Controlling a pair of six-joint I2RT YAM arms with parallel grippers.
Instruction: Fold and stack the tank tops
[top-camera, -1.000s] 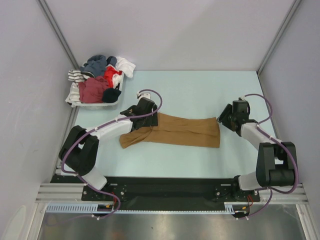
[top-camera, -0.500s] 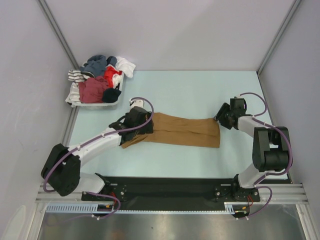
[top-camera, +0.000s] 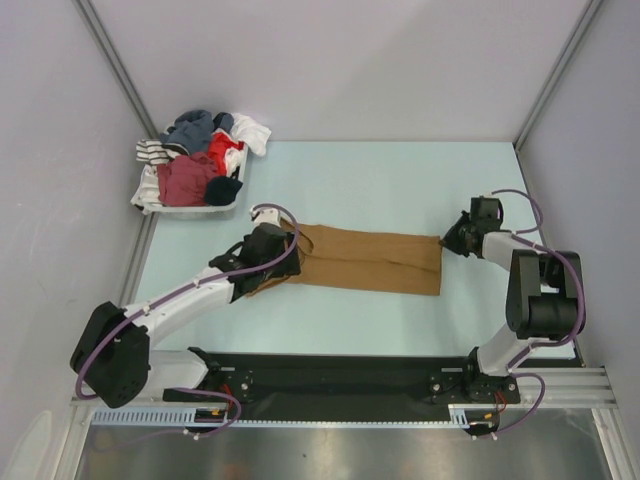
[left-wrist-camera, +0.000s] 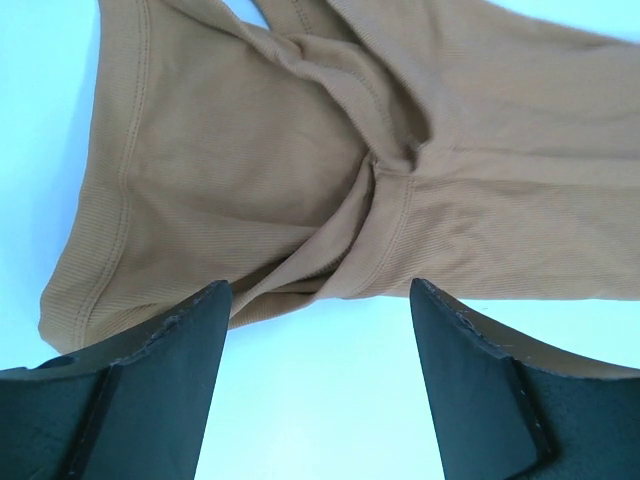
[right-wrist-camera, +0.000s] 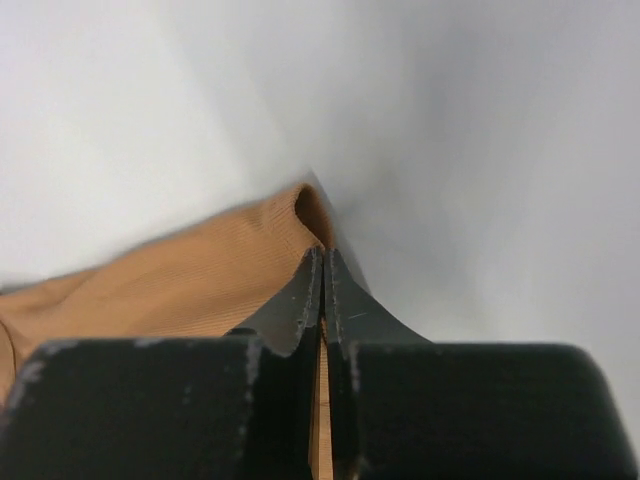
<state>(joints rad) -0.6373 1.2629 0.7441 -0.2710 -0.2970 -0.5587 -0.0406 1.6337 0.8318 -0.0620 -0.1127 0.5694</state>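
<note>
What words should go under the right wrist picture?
Right gripper pinched shut on an edge of the tan tank top.

**A:** Where does the tank top lie?
**B:** I see the tank top (top-camera: 365, 262) flat on the table (top-camera: 400, 175), stretched left to right, midway between the near edge and the back wall.
**A:** And the arms?
**B:** My left gripper (left-wrist-camera: 320, 300) is over its bunched left end. My right gripper (right-wrist-camera: 322, 262) is at its right edge, hem between the fingers.
**A:** Anything else?
**B:** A tray (top-camera: 195, 209) in the far left corner, well apart, with a heap of clothes (top-camera: 190, 175) in it.
</note>
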